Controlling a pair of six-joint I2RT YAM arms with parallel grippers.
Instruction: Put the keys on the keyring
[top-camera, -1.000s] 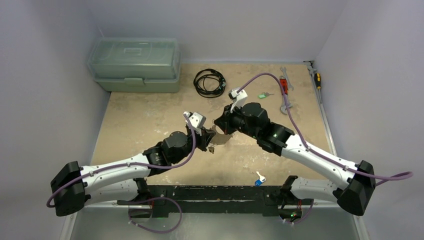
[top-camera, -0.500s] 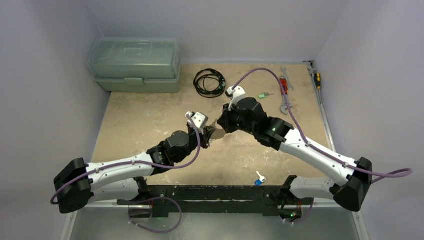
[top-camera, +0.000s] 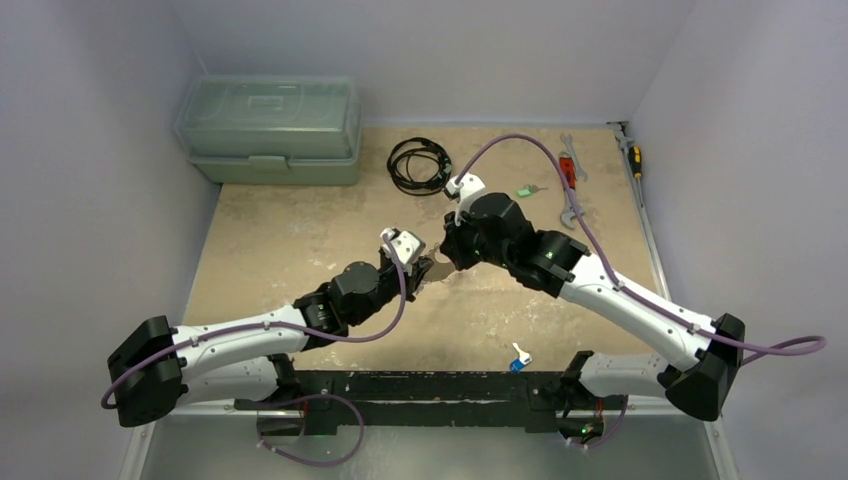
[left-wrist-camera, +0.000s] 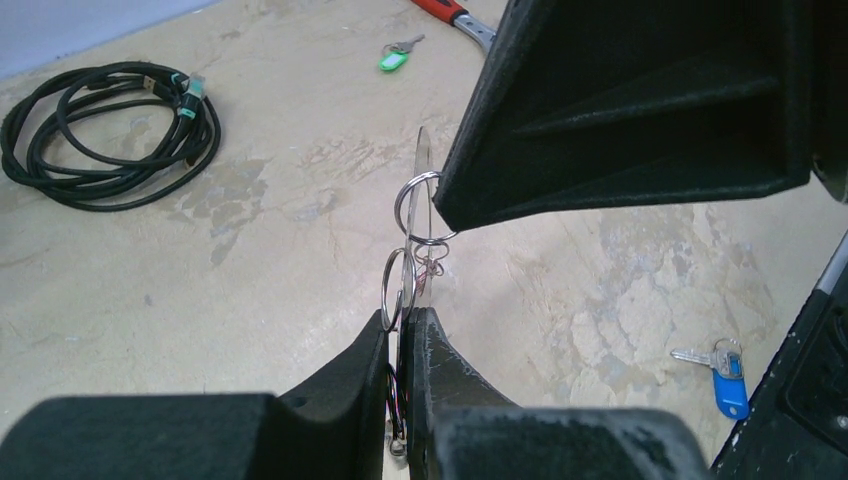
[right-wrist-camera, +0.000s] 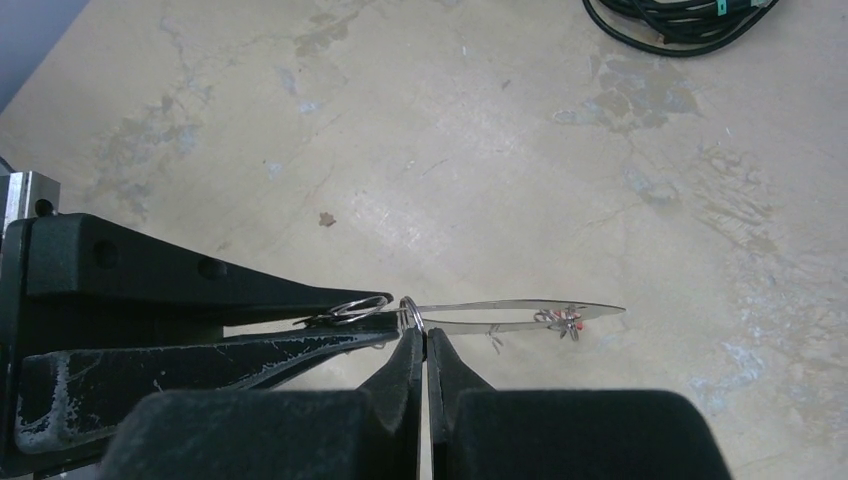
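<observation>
My left gripper (top-camera: 427, 269) and right gripper (top-camera: 441, 260) meet tip to tip above the table's middle. The left gripper (left-wrist-camera: 402, 318) is shut on the keyring (left-wrist-camera: 422, 160), a thin silvery loop seen edge-on, with a small split ring (left-wrist-camera: 385, 290) at its tips. The right gripper (right-wrist-camera: 420, 332) is shut on another small ring (right-wrist-camera: 409, 308) hanging on the keyring (right-wrist-camera: 520, 304). A green-tagged key (top-camera: 526, 190) lies at the far right and a blue-tagged key (top-camera: 518, 358) at the near edge. No key shows at the rings.
A black cable coil (top-camera: 418, 163) lies just beyond the grippers. A green toolbox (top-camera: 268, 128) stands at the far left. A red-handled wrench (top-camera: 568, 168), a silver wrench (top-camera: 572, 210) and a screwdriver (top-camera: 636, 160) lie at the far right.
Both grippers have turned slightly while staying tip to tip. The left wrist has shifted right and the right wrist left, so they are closer together.
</observation>
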